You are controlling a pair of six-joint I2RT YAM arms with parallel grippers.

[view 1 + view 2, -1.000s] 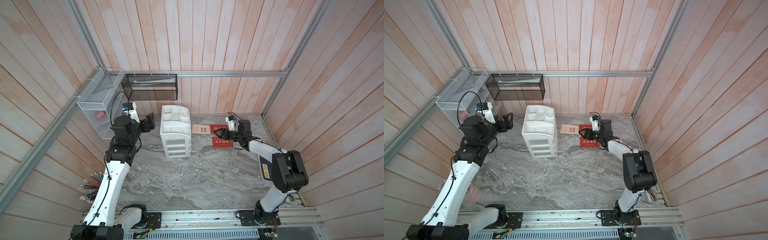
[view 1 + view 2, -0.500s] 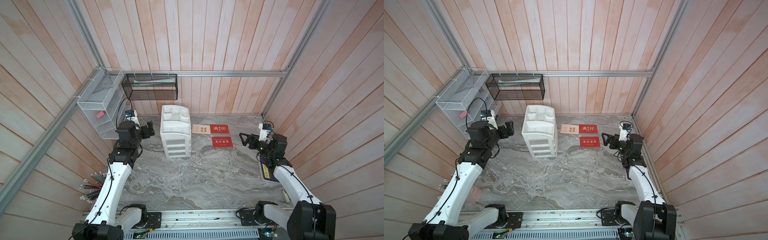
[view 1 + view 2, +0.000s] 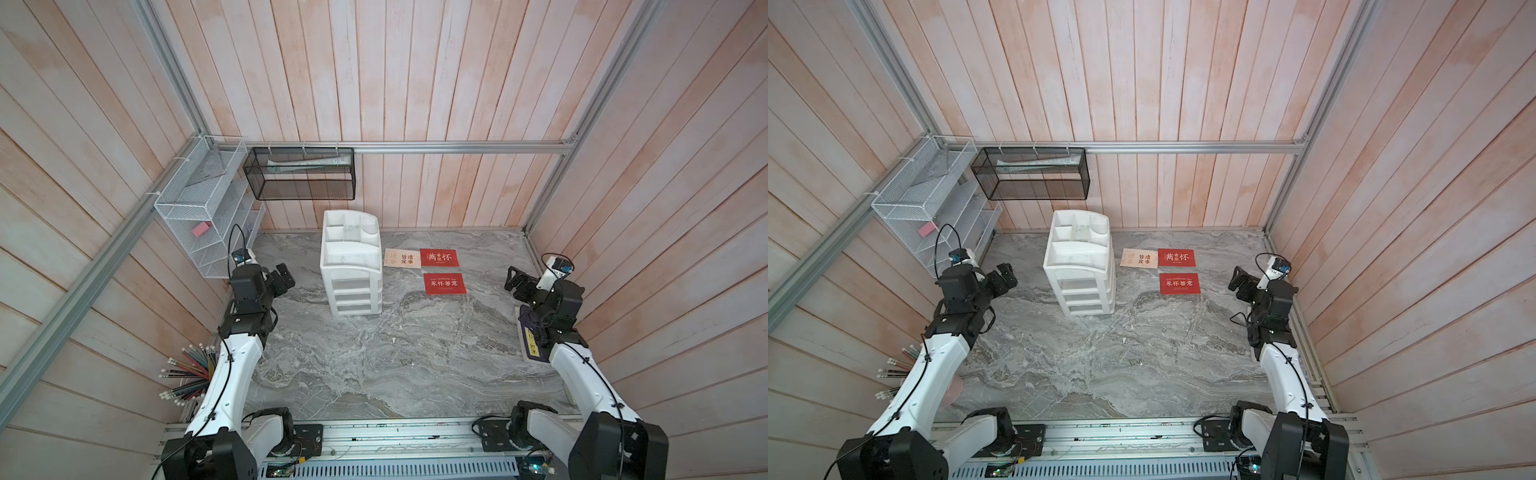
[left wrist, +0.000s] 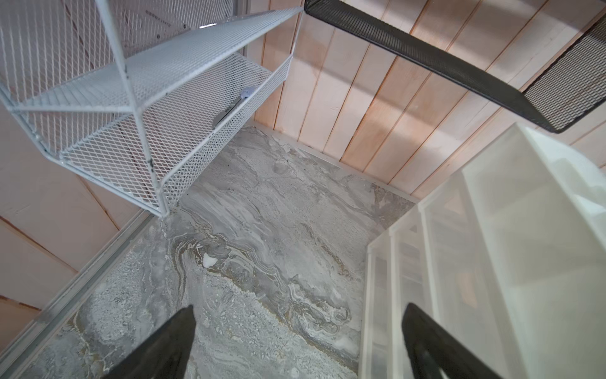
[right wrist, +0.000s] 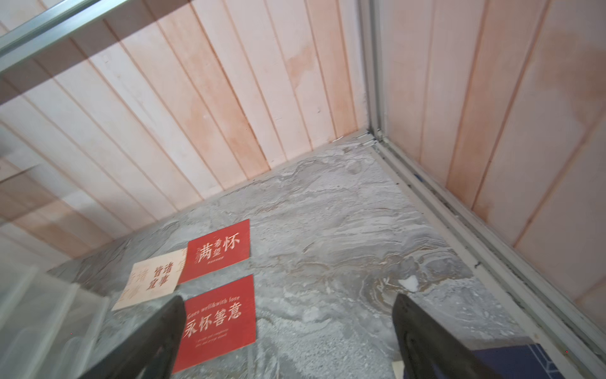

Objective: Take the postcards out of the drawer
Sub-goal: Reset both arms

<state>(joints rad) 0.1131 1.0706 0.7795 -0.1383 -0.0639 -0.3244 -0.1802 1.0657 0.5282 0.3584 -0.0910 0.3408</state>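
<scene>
Both arms have drawn back since the earlier frames. The right gripper (image 3: pixel 513 280), formerly over the front red card (image 3: pixel 445 284), now hangs near the right edge of the surface (image 3: pixel 374 353), above the navy booklet (image 3: pixel 530 336). The left gripper (image 3: pixel 286 276), formerly close to the drawer unit (image 3: pixel 351 270), now stands nearer the left edge. Each gripper has its jaws spread wide and holds nothing, as both wrist views confirm (right gripper (image 5: pixel 288 300), left gripper (image 4: pixel 300 308)).

All three postcards (image 3: pixel 1176 257) lie flat on the right rear part of the surface, outside the drawer unit. The beige card (image 3: pixel 400 257) sits just beside the unit's right side. The rear red card (image 3: pixel 439 257) abuts the beige card's right end. The front red card lies just in front of the rear red card, a narrow strip of surface between them. Each card's long axis runs parallel to the rear edge, with the tops of its characters toward that edge.
</scene>
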